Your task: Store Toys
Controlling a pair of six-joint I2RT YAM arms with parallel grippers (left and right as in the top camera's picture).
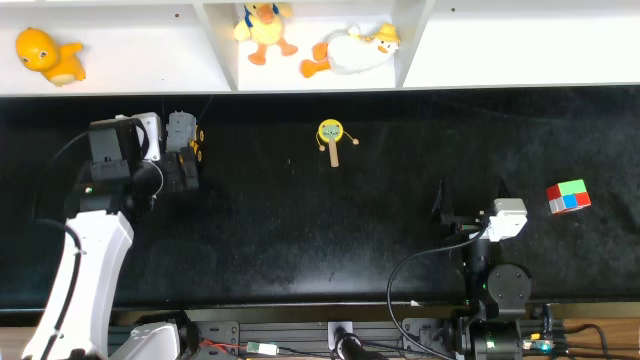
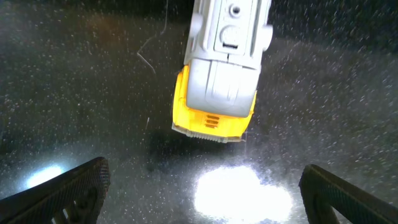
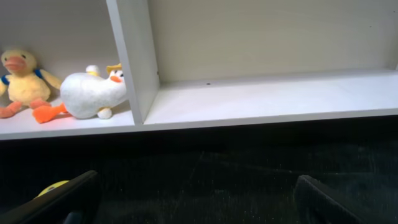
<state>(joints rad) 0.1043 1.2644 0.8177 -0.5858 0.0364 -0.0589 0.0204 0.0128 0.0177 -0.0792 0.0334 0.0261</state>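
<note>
Where the toy truck lies, at ten o'clock on the black table, nothing holds it
Left gripper hangs at its six o'clock, spread wide, empty; right gripper, at five o'clock, likewise open and empty

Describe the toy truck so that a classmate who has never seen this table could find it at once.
Take the black table by the white shelf. On its left side, just ahead of the left gripper, lies the toy truck. It alone is grey and yellow; the rattle mid-table is round on a stick, the cube at right multicoloured.
</note>
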